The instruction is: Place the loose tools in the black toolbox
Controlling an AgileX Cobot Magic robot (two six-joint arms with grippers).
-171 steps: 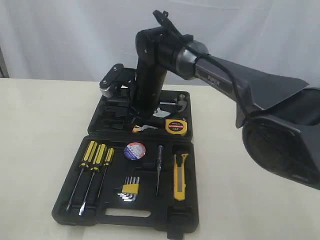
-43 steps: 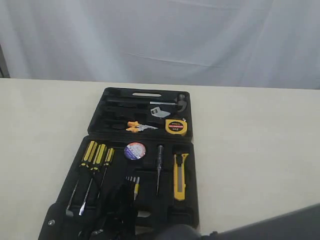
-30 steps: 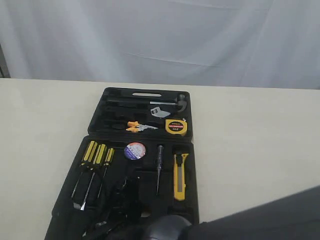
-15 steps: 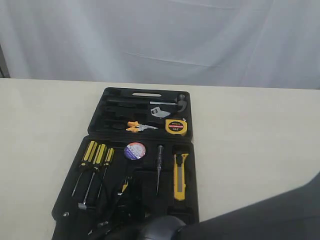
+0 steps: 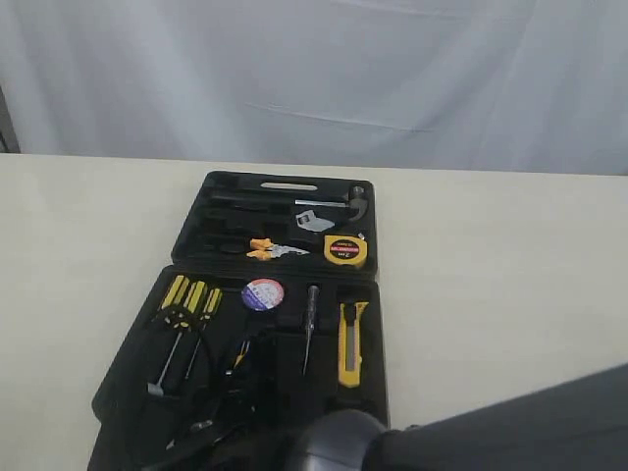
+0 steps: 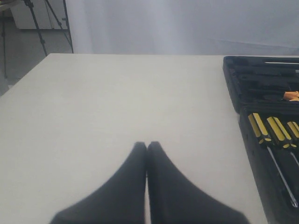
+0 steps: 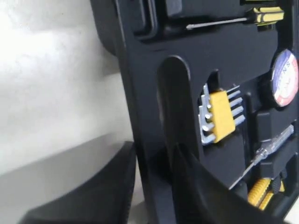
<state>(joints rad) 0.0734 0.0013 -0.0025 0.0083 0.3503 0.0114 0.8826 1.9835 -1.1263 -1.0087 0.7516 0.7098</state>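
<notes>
The black toolbox (image 5: 192, 232) lies open on the table. Orange-handled pliers (image 5: 263, 249) and the yellow tape measure (image 5: 345, 251) sit in its far half. The tape roll (image 5: 262, 293) and the yellow utility knife (image 5: 351, 343) rest in its near half. My right gripper (image 7: 154, 154) is shut on the near half's front rim (image 7: 140, 70), one finger outside and one inside by the handle slot. In the exterior view it is a dark shape at the box's front edge. My left gripper (image 6: 146, 145) is shut and empty over bare table, left of the toolbox (image 6: 233, 84).
Three yellow-handled screwdrivers (image 5: 191, 299), a yellow-clipped hex key set (image 7: 219, 116), a tester pen (image 5: 309, 329) and a hammer (image 5: 334, 203) also lie in the box. My right arm (image 5: 491, 432) fills the exterior view's lower right. A white curtain backs the table.
My right gripper has closed on the near half's front rim. That half has tilted up slightly at the front and the screwdrivers have shifted. The left gripper stays still.
</notes>
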